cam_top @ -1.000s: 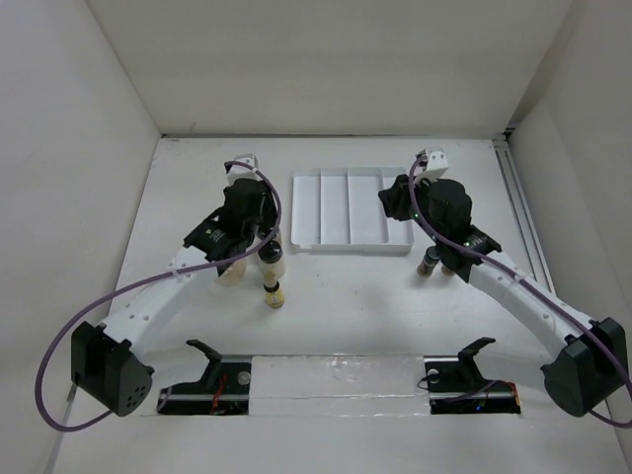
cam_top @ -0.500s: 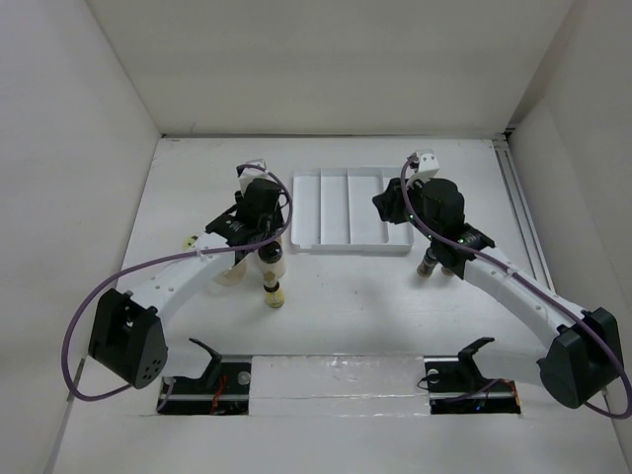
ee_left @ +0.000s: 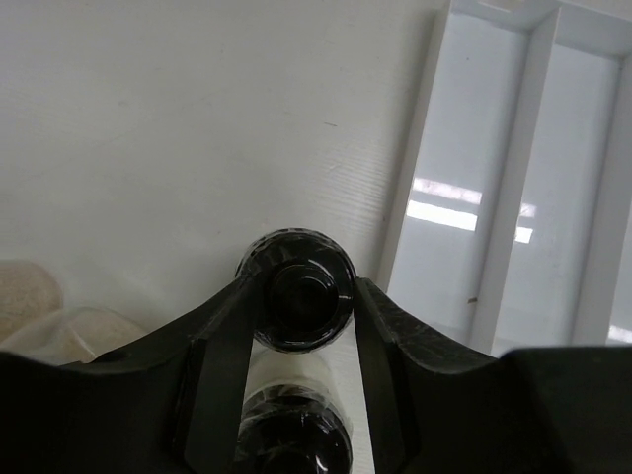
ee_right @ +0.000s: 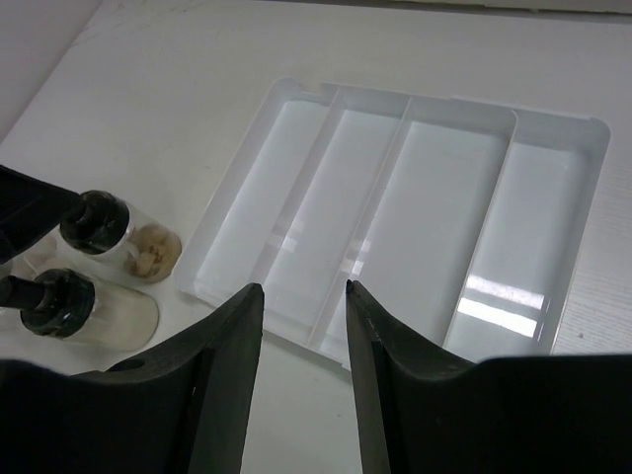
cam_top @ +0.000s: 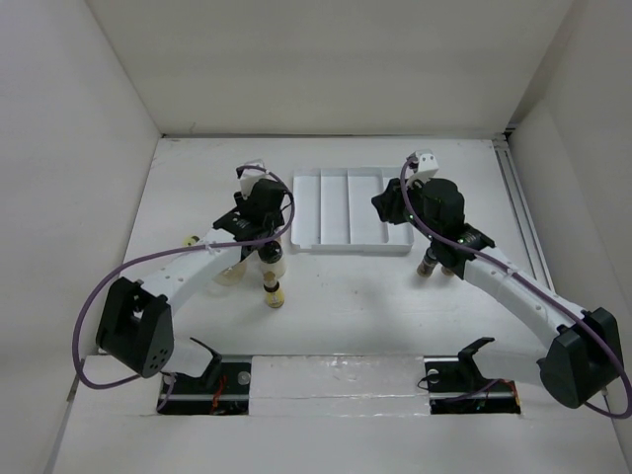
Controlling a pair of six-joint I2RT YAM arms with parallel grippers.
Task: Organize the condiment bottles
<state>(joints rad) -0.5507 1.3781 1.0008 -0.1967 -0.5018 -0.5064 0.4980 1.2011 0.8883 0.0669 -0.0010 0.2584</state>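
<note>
My left gripper [cam_top: 265, 225] stands over a group of bottles left of the white tray [cam_top: 351, 212]. In the left wrist view its jaws [ee_left: 303, 282] stand open on both sides of the cap of a black-capped bottle [ee_left: 299, 303]. A second black-capped bottle [ee_left: 296, 439] stands just in front of it. Both show pale contents in the right wrist view [ee_right: 94, 222] [ee_right: 54, 301]. A yellowish bottle [cam_top: 273, 292] lies nearer the arm bases. A dark brown bottle [cam_top: 427, 265] is partly hidden under the right arm. My right gripper [ee_right: 303, 286] is open and empty, above the tray's right part.
The four-compartment tray [ee_right: 425, 197] holds nothing. A pale jar [cam_top: 232, 276] sits under the left arm, and a small yellow-tipped thing [cam_top: 188, 240] lies further left. White walls close in the table on three sides.
My left gripper has moved right and settled over the black-capped bottles, and its arm has swung in behind it. My right gripper has shifted slightly left.
</note>
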